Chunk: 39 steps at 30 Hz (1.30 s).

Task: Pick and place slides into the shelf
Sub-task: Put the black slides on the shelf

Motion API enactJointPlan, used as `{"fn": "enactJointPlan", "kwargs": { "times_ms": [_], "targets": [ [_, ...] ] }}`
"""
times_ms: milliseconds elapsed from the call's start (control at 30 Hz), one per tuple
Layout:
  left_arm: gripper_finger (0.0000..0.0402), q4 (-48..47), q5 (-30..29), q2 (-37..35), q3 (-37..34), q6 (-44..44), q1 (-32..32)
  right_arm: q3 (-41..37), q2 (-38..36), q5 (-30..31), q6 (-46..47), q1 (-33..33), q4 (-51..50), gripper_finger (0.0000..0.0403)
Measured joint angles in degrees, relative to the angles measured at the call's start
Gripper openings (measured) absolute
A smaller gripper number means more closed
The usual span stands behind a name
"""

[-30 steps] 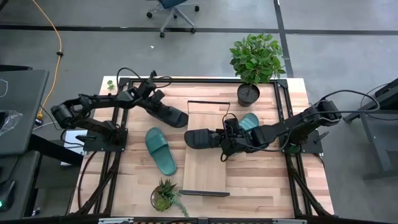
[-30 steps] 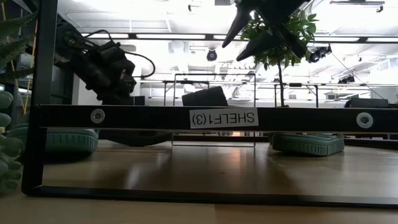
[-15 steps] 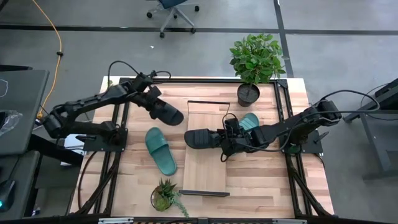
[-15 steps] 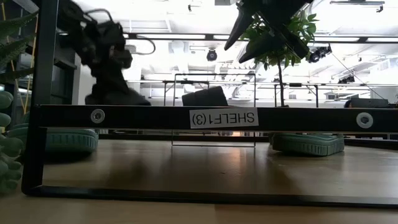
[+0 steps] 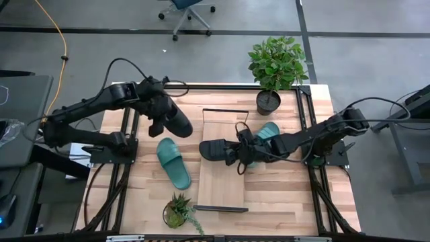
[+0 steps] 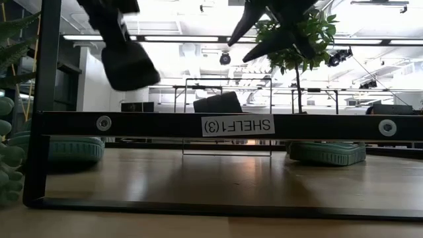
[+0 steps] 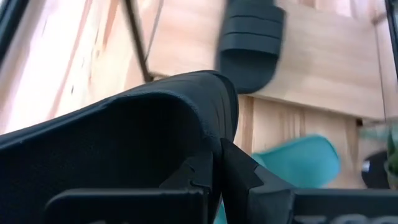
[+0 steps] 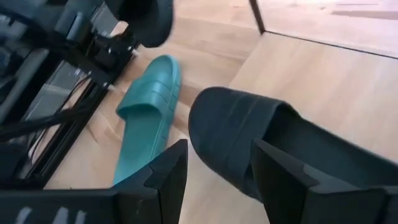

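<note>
My left gripper [image 5: 161, 119] is shut on a black slide [image 5: 176, 122] and holds it in the air left of the shelf [image 5: 225, 185], over the table's far left part. In the low view this slide [image 6: 129, 66] hangs high above the table. A second black slide [image 5: 213, 149] lies sole down on the shelf's left part. My right gripper [image 5: 236, 151] hovers open above its strap [image 8: 239, 134], touching nothing. One teal slide [image 5: 173, 163] lies on the table left of the shelf. Another teal slide [image 5: 269, 131] lies at the shelf's right side. My left gripper pinches the black slide's strap edge between its two fingers [image 7: 249, 180]. The slide is lifted clear of the table. It hangs tilted below the gripper, with its free end [image 6: 135, 76] lowest.
A potted plant [image 5: 270, 101] stands at the table's far edge by the shelf's far right corner. A small succulent [image 5: 178, 212] sits at the near edge. The shelf's black end rail [image 6: 238, 124] crosses the low view. The shelf's near half [image 5: 225, 191] is bare wood.
My left gripper has risen and carried the black slide off the table. The slide lay flat near the far left edge; now it hangs tilted in the air and has turned about. My right gripper has shifted slightly toward the table's left.
</note>
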Motion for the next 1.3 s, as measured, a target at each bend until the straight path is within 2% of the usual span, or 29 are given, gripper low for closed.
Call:
{"fn": "enactJointPlan", "kwargs": {
  "times_ms": [200, 433, 633, 767, 1033, 1300],
  "targets": [
    [0.0002, -3.51, -3.65, 0.0, 5.8, 2.05, -7.81, 0.0, -1.87, -2.52, -4.55, -2.87, 2.73, 0.0165],
    [0.0001, -6.91, -4.32, 0.59, 6.77, 3.89, -15.93, 0.0, -7.27, -2.82, -10.41, -6.46, 5.57, 0.0165],
    [0.0, -11.53, -9.48, 4.44, 7.03, 4.55, -24.14, 0.02, -10.45, -13.55, -13.85, -11.52, 11.76, 0.0165],
    [0.0, -12.97, -13.7, 8.5, 9.95, 6.2, -29.19, 0.07, -10.69, -16.56, -15.46, -13.71, 15.47, 0.0165],
    [0.0, -21.16, -19.99, 19.01, 23.98, 15.04, -34.94, 0.04, -10.67, -23.76, -18.99, -16.76, 17.43, 0.0171],
    [0.0, -30.45, -20.61, 29.91, 37.83, 25.49, -34.94, 0.04, -10.63, -27.8, -22.25, -17.97, 21.16, 0.0213]
  ]
}}
